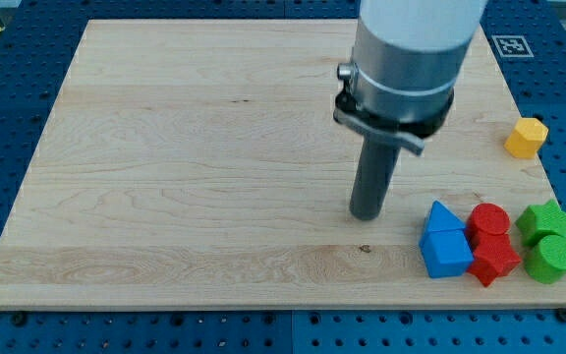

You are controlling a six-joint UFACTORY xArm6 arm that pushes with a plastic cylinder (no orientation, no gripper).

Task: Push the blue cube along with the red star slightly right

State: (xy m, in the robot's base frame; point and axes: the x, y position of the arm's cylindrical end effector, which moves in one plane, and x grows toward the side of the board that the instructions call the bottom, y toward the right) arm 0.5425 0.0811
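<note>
The tip (pixel 367 216) holds nothing and sits left of the blue cube (pixel 446 252), which touches the red star (pixel 494 260) near the table's bottom right corner; a crooked push could knock the green blocks (pixel 550 258) off the right edge.

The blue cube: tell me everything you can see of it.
The blue cube is a small matte block, plastic or painted by the look, sitting flat near the wooden board's bottom-right corner. A blue triangular block sits right behind it, seemingly touching. The red star presses against its right side. My tip stands apart, up and to its left, not touching it.
</note>
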